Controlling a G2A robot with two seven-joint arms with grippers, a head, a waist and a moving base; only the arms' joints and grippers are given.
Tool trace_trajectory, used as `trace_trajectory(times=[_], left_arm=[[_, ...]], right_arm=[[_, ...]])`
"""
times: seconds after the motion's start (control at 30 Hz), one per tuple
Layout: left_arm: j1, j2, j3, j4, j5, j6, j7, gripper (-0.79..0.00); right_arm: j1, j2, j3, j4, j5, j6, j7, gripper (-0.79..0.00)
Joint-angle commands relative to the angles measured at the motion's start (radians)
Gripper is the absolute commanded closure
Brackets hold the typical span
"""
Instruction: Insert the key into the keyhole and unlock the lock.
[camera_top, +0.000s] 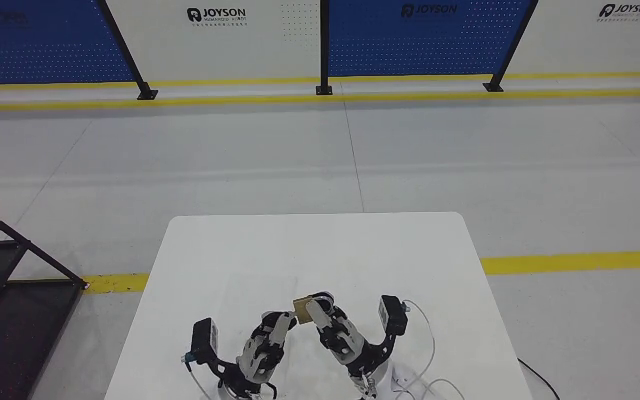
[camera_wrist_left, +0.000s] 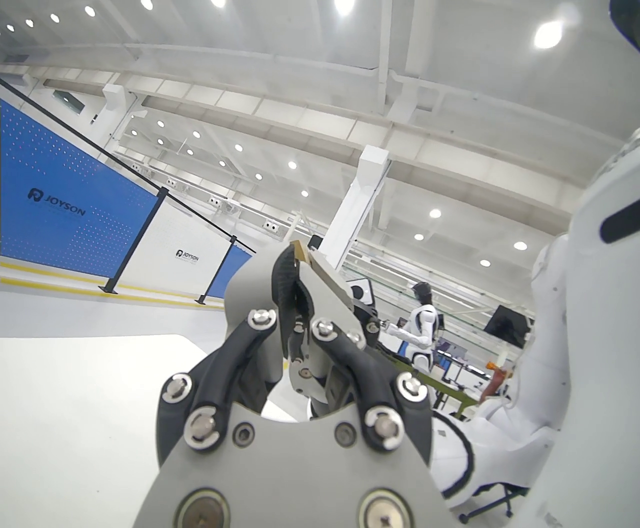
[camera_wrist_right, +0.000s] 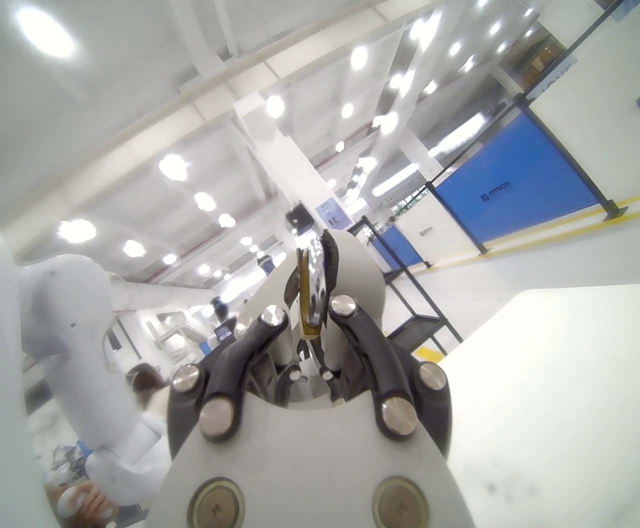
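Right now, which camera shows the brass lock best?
The right wrist view: the lock sits close up, clamped in the right gripper, brass and shiny metal visible. The top view shows the lock as a small brass block. The left wrist view shows a brass sliver at the left gripper; lock or key, I cannot tell.

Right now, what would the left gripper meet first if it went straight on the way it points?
Probably the lock held by the right gripper, just ahead of the left gripper; depth is unclear.

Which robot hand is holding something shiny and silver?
The right gripper: its jaws pinch a thin brass piece with a shiny silver part. The left gripper pinches only a dull tan piece.
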Motion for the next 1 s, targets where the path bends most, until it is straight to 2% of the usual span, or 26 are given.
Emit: trace_trajectory(times=[0.0, 0.2, 0.43, 0.83, 0.97], left_arm=[[-0.004, 0.000, 0.003, 0.009, 0.063, 0.024, 0.046, 0.000], [-0.020, 0.001, 0.023, 0.047, 0.216, 0.100, 0.181, 0.000], [-0.047, 0.004, 0.042, 0.087, 0.354, 0.253, 0.328, 0.000], [-0.079, 0.010, 0.052, 0.130, 0.441, 0.442, 0.391, 0.000], [-0.084, 0.013, 0.051, 0.136, 0.445, 0.473, 0.390, 0.000]], right_arm=[[-0.004, 0.002, 0.003, -0.003, 0.007, -0.007, 0.008, 0.000], [-0.018, 0.008, 0.016, -0.019, 0.027, -0.004, 0.041, 0.000], [-0.025, 0.013, 0.023, -0.032, 0.060, 0.021, 0.093, 0.000], [-0.035, 0.020, 0.029, -0.051, 0.090, 0.052, 0.147, 0.000], [-0.037, 0.021, 0.029, -0.055, 0.095, 0.066, 0.160, 0.000]])
